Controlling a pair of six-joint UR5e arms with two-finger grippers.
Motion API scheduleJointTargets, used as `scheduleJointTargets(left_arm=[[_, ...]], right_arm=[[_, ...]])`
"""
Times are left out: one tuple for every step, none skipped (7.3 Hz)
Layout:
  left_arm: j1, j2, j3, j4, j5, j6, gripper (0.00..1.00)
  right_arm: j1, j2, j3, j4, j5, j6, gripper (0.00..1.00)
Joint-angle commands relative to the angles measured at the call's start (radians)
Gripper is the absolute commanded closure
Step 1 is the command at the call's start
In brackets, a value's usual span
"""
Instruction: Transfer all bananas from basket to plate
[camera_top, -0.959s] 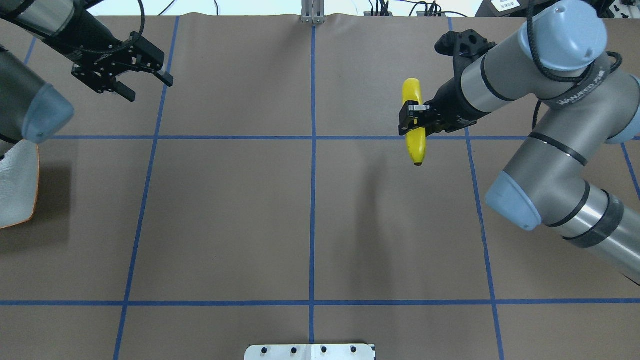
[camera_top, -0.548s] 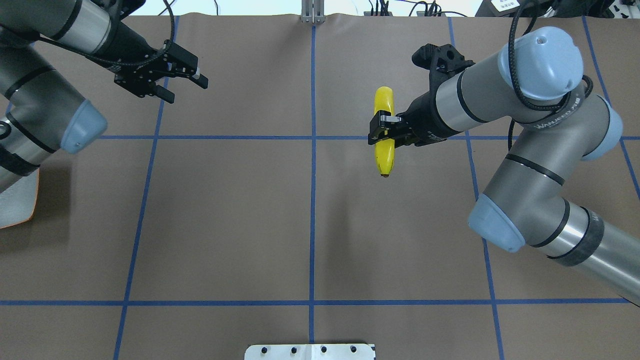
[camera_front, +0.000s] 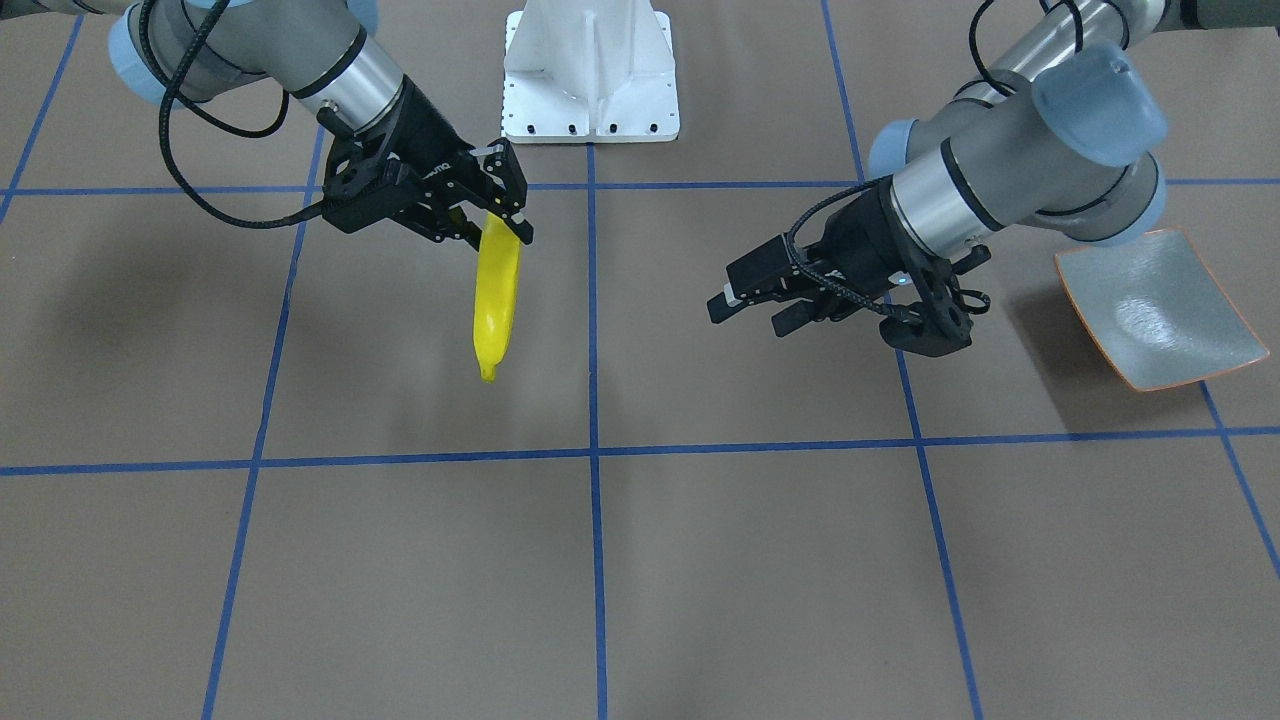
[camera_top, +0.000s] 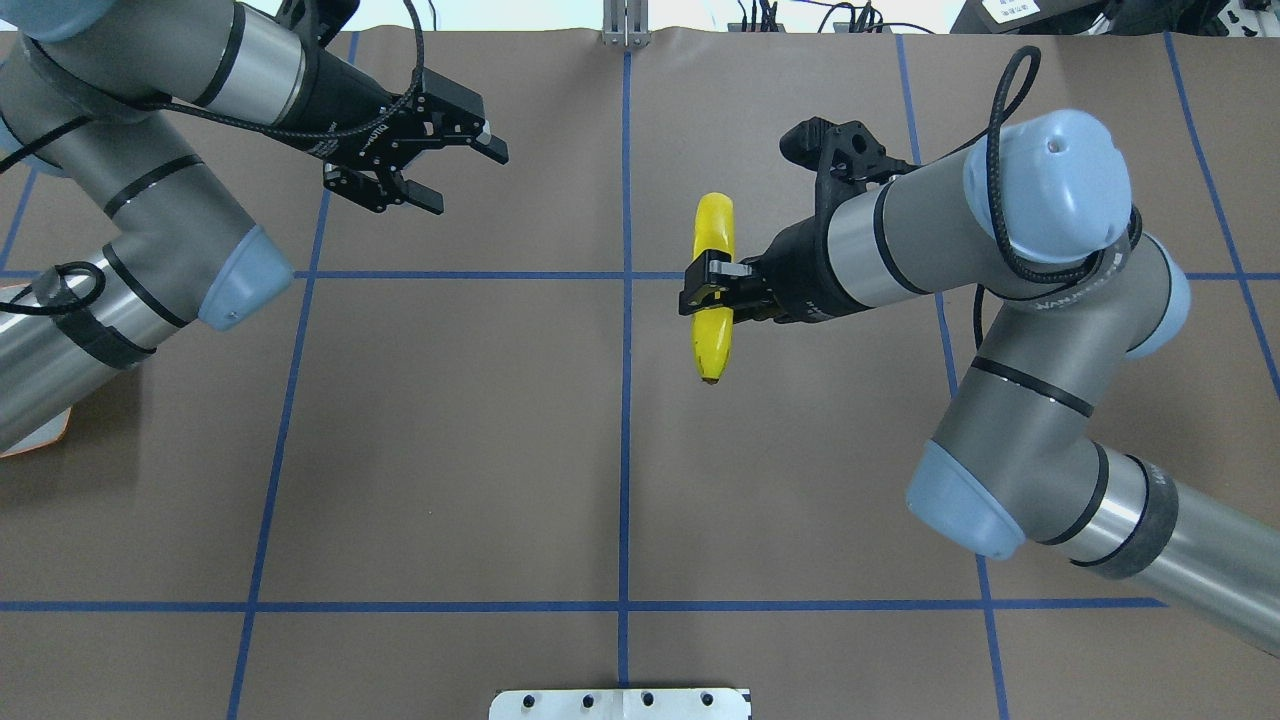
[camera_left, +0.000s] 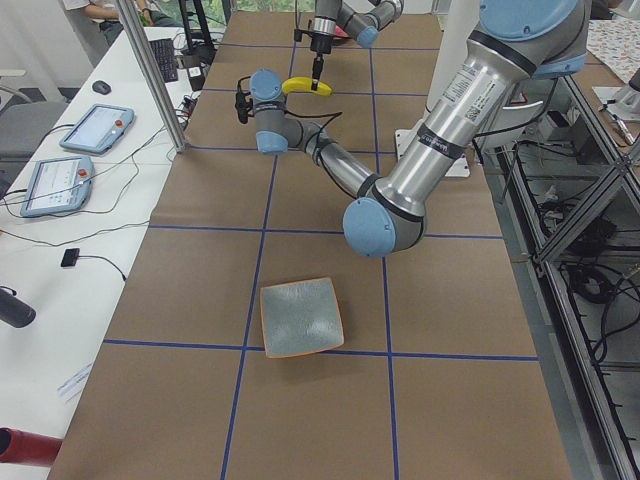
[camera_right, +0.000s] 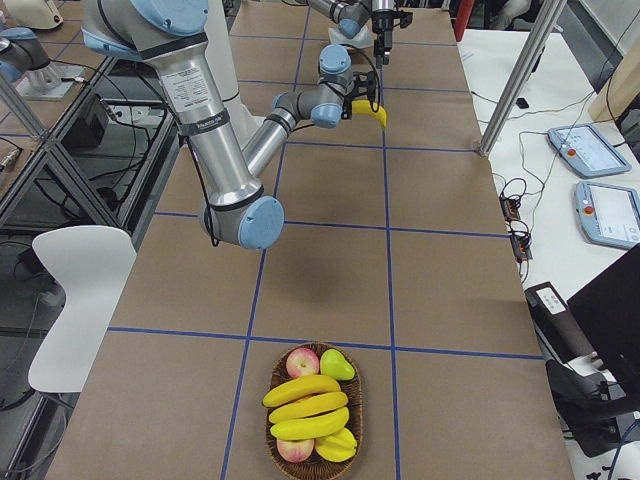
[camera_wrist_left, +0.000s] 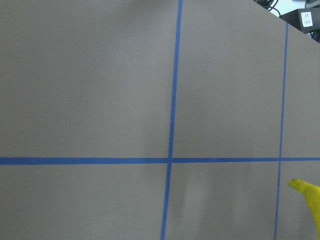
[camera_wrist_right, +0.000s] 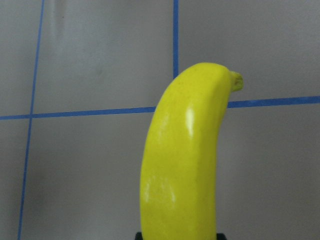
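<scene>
My right gripper (camera_top: 708, 285) is shut on a yellow banana (camera_top: 712, 285) and holds it above the table just right of the centre line. The banana also shows in the front view (camera_front: 497, 300) and fills the right wrist view (camera_wrist_right: 185, 165). My left gripper (camera_top: 465, 180) is open and empty at the far left-centre, apart from the banana. The banana's tip shows in the left wrist view (camera_wrist_left: 307, 195). The grey-green plate (camera_front: 1160, 310) with an orange rim lies bare at my left end. The basket (camera_right: 360, 410) at my right end holds more bananas (camera_right: 305, 405).
The basket also holds two apples (camera_right: 302, 362) and a pear (camera_right: 337, 365). The white robot base (camera_front: 590, 70) stands at the table's near edge. Blue tape lines grid the brown table. A metal post (camera_left: 150, 70) and tablets stand on the operators' side.
My right gripper has carried the banana left toward the centre line. My left gripper has moved right toward the centre, still open.
</scene>
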Motion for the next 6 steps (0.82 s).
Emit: scheduleJointTargets(left_arm=[[0.085,-0.012,0.000,-0.199,0.126,-0.280,0.01],[0.101,-0.010,0.000,-0.276,0.155,-0.365,0.01],[0.103,-0.010,0.002,-0.312,0.157,-0.393,0.01],[0.104,-0.010,0.002,-0.345,0.157,-0.398,0.01],[0.109,-0.010,0.002,-0.364,0.157,-0.398,0.01],[0.116,-0.016,0.002,-0.363,0.159,-0.397,0.01]], right_arm=[[-0.043,0.001,-0.001,0.113,-0.033,0.043,1.00],[-0.042,0.000,0.002,0.153,-0.033,0.057,1.00],[-0.045,0.000,-0.001,0.197,-0.033,0.069,1.00],[-0.046,-0.002,-0.001,0.217,-0.032,0.071,1.00],[-0.048,0.000,0.003,0.219,-0.030,0.071,1.00],[-0.052,0.000,0.008,0.219,-0.030,0.071,1.00]])
